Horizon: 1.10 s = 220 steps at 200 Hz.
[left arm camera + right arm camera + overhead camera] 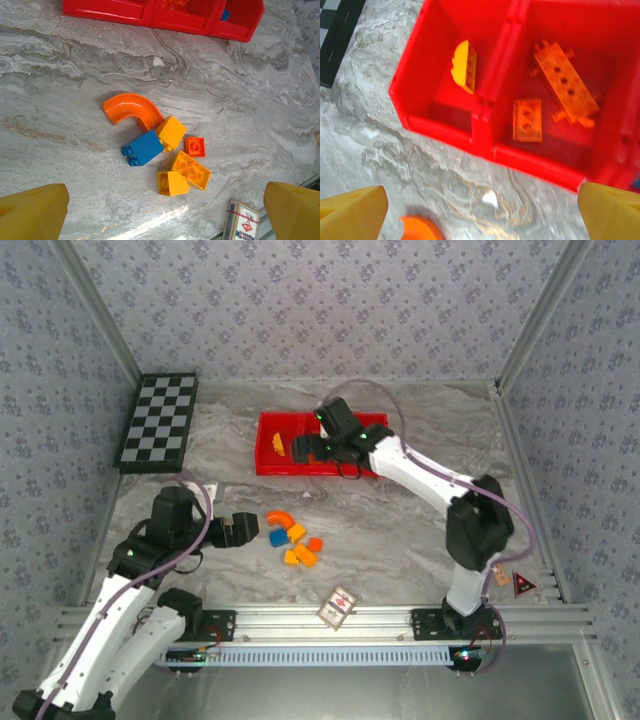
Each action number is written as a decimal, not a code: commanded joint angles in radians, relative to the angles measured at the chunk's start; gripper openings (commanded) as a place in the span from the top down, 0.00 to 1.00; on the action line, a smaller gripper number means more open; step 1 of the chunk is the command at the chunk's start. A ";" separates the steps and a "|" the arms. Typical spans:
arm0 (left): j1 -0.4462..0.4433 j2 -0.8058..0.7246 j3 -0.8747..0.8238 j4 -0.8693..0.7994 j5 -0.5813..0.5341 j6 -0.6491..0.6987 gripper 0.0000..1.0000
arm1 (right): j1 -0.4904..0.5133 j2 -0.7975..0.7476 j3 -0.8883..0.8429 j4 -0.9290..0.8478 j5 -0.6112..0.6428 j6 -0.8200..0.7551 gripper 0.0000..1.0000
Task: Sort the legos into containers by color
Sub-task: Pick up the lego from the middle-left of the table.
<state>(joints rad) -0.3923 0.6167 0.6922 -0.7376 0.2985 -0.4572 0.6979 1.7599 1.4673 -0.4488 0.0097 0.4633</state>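
Several loose legos lie in a cluster on the marble table: an orange curved piece [131,111], a blue brick [143,148], yellow bricks [190,170] and a small red-orange plate [195,146]. My left gripper [162,220] hovers open just near of them [292,540], holding nothing. The red tray [290,469] sits at the back. Its left compartment holds a yellow curved piece [465,66]. The middle one holds an orange plate [527,119] and a long orange piece [566,82]. My right gripper [482,220] is open and empty above the tray's front wall [440,125].
A black-and-white checkerboard [158,422] lies at the back left. A small patterned card [338,606] rests near the front rail, right of the pile. A bit of blue [226,14] shows in the tray's right compartment. Bare marble lies between pile and tray.
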 commanded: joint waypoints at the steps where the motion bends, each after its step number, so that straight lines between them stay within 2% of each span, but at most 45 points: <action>1: -0.001 0.014 0.022 -0.021 -0.017 -0.006 0.00 | 0.001 -0.093 -0.144 0.049 0.008 0.042 0.00; 26: -0.052 0.057 0.047 -0.066 -0.121 -0.031 0.00 | 0.000 -0.212 -0.256 0.022 0.043 0.031 0.00; 53: -0.180 0.153 0.047 -0.098 -0.291 -0.134 0.00 | -0.010 -0.346 -0.375 -0.035 0.067 -0.003 0.00; 92: -0.326 0.346 0.066 -0.109 -0.416 -0.268 0.10 | -0.058 -0.531 -0.527 -0.043 0.093 -0.058 0.00; 116: -0.416 0.434 0.123 -0.126 -0.488 -0.335 0.12 | -0.111 -0.637 -0.624 -0.024 0.073 -0.055 0.00; 160: -0.549 0.586 0.196 -0.106 -0.503 -0.374 0.18 | -0.213 -0.766 -0.752 0.009 0.007 -0.035 0.00; 187: -0.596 0.703 0.237 -0.116 -0.483 -0.365 0.24 | -0.267 -0.794 -0.782 0.002 -0.026 -0.045 0.00; 220: -0.630 0.806 0.270 -0.131 -0.471 -0.367 0.26 | -0.316 -0.801 -0.803 0.005 -0.068 -0.058 0.00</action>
<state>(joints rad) -1.0031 1.3766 0.9199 -0.8356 -0.1726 -0.8066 0.4088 0.9733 0.6800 -0.4519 -0.0093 0.4267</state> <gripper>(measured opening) 0.747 0.996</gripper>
